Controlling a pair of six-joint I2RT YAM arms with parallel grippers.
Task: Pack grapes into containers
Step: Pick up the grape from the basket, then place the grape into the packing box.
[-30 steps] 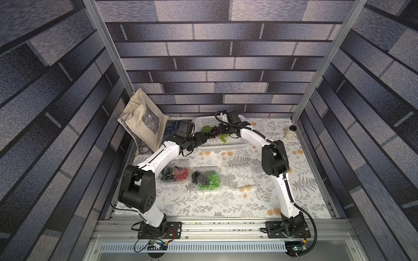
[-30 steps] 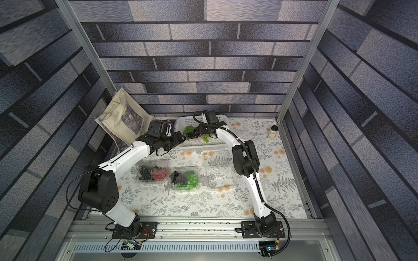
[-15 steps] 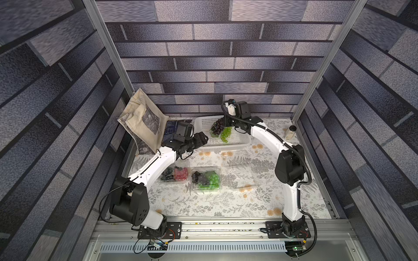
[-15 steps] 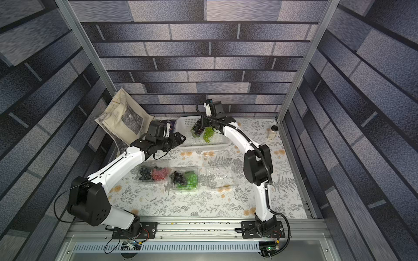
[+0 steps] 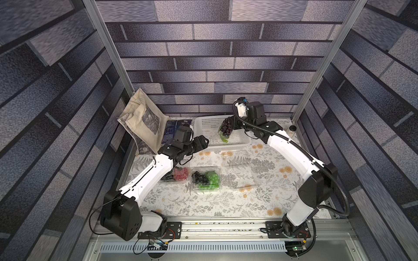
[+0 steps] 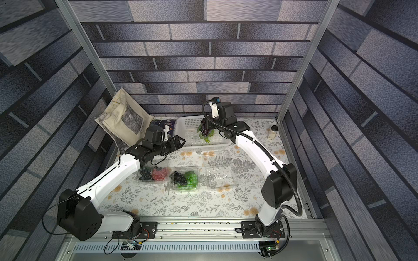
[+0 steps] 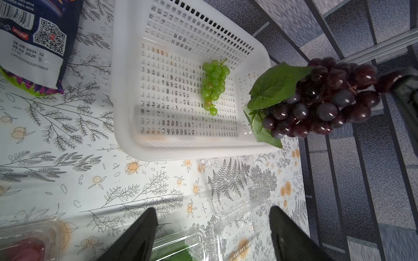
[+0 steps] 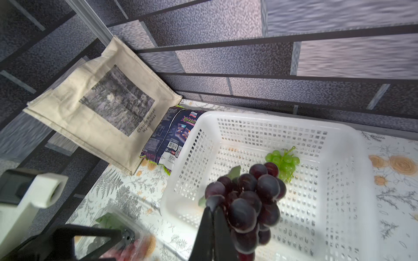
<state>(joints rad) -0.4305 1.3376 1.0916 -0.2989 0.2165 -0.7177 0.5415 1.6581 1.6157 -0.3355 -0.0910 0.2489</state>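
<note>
landmark: basket (image 5: 208,133), white and perforated; "near side" means the side facing the arm bases.
right gripper (image 8: 213,217): closed on the dark bunch (image 8: 248,203); the fingers pinch it at one edge, not around its bulk.
dark bunch position: hanging above the basket's right half, clear of the floor, with leaves attached.
left gripper (image 7: 211,210): jaws wide apart and empty, hovering just off the basket's near-left corner.
green bunch (image 7: 213,87): lying on the basket floor, below the dark bunch.
empty punnet (image 5: 239,174): on the basket's near side, toward its right end; appears open, but the clear edges are hard to read.
filled punnets (image 6: 184,178): two, on the basket's near side, toward its left end; each holds two colours.
step, judged: carry the dark bunch from the basket to the empty punnet.
risk 1: slip. cause: an edge pinch on a swinging cluster; a quick traverse could shake it loose.
risk 2: snag. cause: too low a pass would drag the leaves on the basket's near rim.
risk 3: overhang. cause: the bunch looks bulky against the punnet; an off-centre release leaves grapes on the rim and blocks the lid.
risk 4: arm contact. cause: the left gripper stands close to the route.
</note>
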